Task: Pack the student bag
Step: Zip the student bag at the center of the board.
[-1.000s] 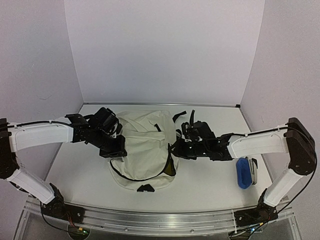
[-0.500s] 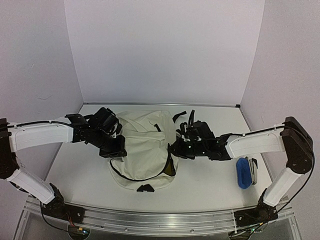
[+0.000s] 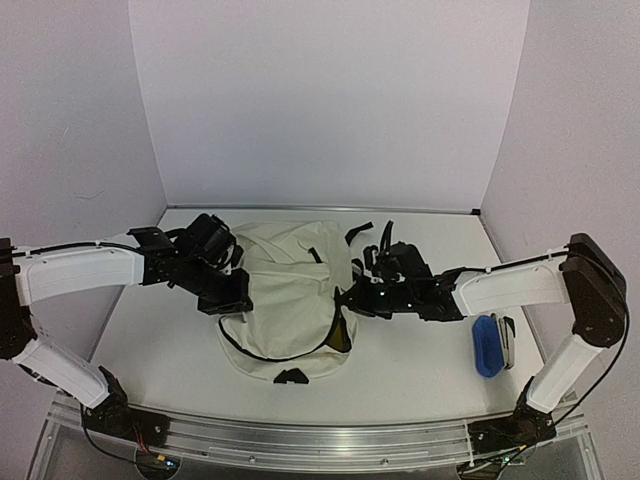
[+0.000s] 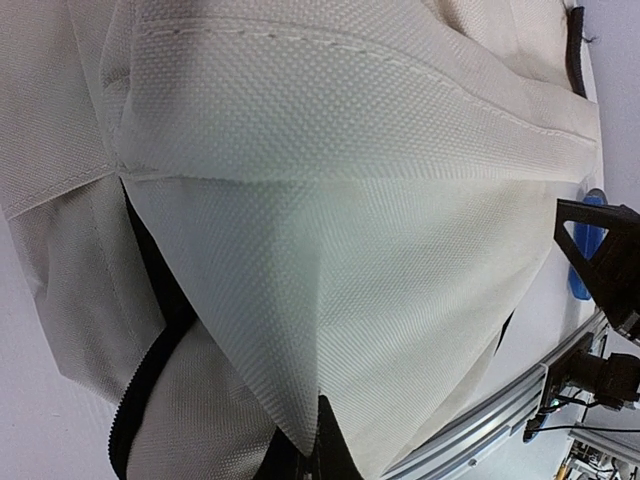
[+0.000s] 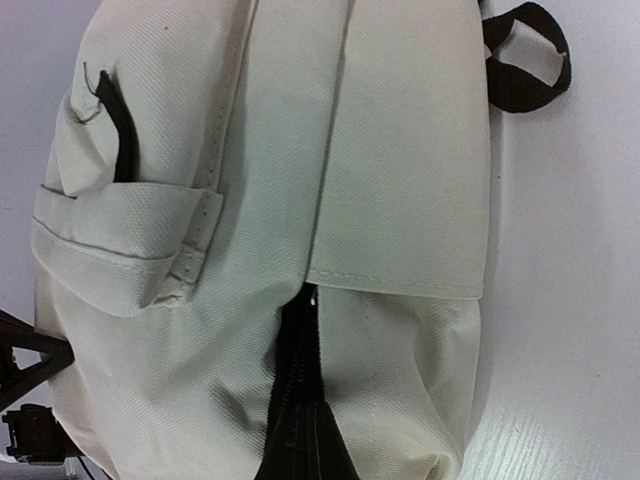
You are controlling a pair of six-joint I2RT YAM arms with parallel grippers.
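Nearest the bases, off to the right and well apart from the rest: a blue case point(image 3: 485, 346) flat on the table point(image 3: 410, 375), close to the right arm and not touched by either gripper. Next out, at mid-table: the student bag point(image 3: 290, 290), cream cloth upward, long axis running from the near edge toward the back wall, with a small black tab point(image 3: 291, 376) at the near end and black straps point(image 3: 383, 238) spilling off the far right corner. Flanked at about mid-length by both arms, neither clearly nearer than the other: left gripper point(image 3: 232, 303) at the bag's left edge, right gripper point(image 3: 350, 298) at its right edge, the bag straight between them and inward from each. Left jaws together, to judge by the wrist view clamped on a fold of cream cloth, the fabric drawn to a point right at the bottom of that view. Right jaws together as well, apparently pinched on the black zipper point(image 5: 296, 380), its line running straight down toward them; fingers hidden at the frame edge, so the exact hold is hard to confirm. Probably the opening step: one grip on each side, then a pull apart across the short axis to widen the dark mouth beside the right gripper. Some risk of cloth slipping free instead.
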